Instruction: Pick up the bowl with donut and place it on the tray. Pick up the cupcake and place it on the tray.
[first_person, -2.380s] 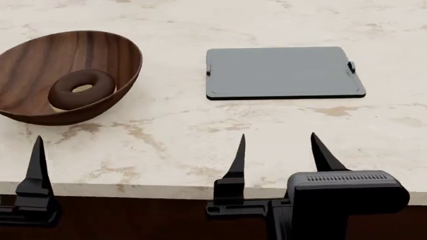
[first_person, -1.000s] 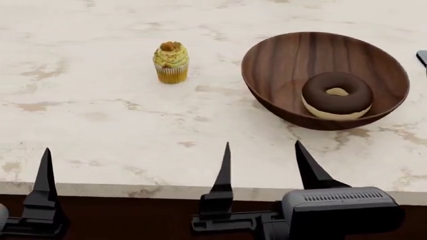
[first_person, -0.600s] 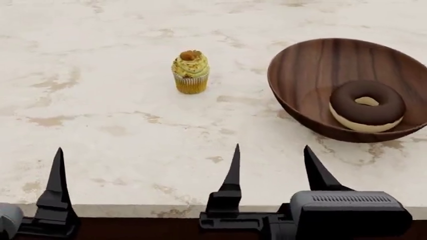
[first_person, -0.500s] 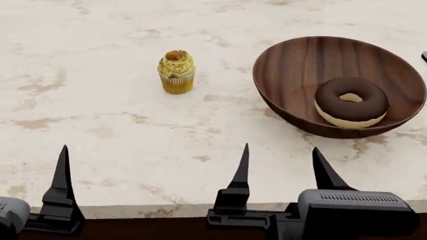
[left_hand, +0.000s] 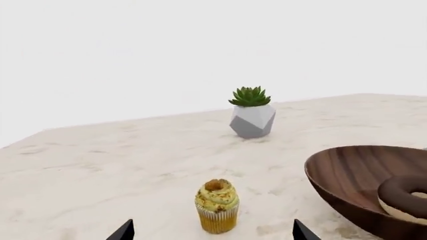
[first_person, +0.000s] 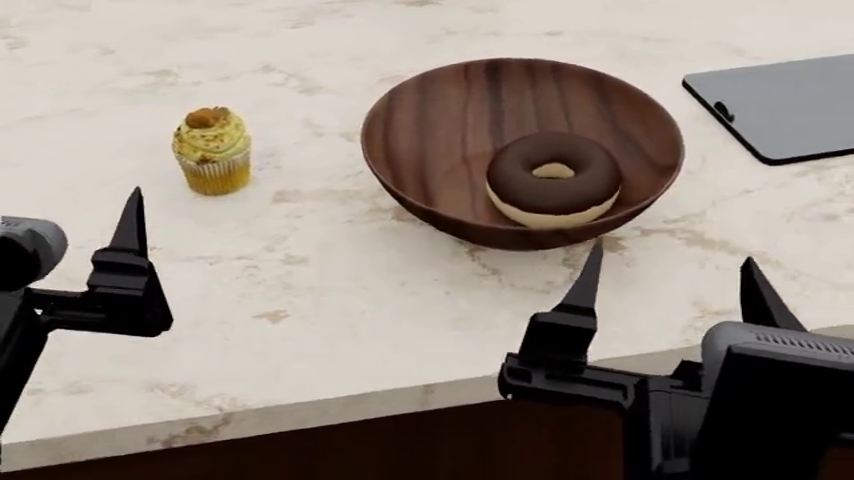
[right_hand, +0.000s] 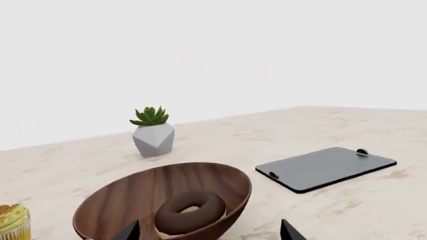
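The brown wooden bowl (first_person: 427, 130) stands at the middle of the marble counter with the chocolate-glazed donut (first_person: 553, 180) lying in it. Left of the bowl, the cupcake (first_person: 211, 150) stands upright on its own. One corner of the dark grey tray (first_person: 787, 105) shows at the far right. My right gripper (first_person: 674, 260) is open just short of the bowl's near side, facing the bowl (right_hand: 133, 195) and donut (right_hand: 190, 212). My left gripper (left_hand: 211, 234) is open and empty, level with the cupcake (left_hand: 217, 205) and short of it. Only one of its fingers (first_person: 130, 250) shows from the head.
A grey faceted planter with a green succulent (left_hand: 252, 120) stands far back on the counter, behind the cupcake and bowl. The counter's front edge (first_person: 334, 405) runs just under my right gripper. Bare marble lies between the bowl and the tray (right_hand: 327, 167).
The head view has swung right: bowl and cupcake slid left in the picture and the tray's corner came in. Both grippers stand higher and farther over the counter, still open.
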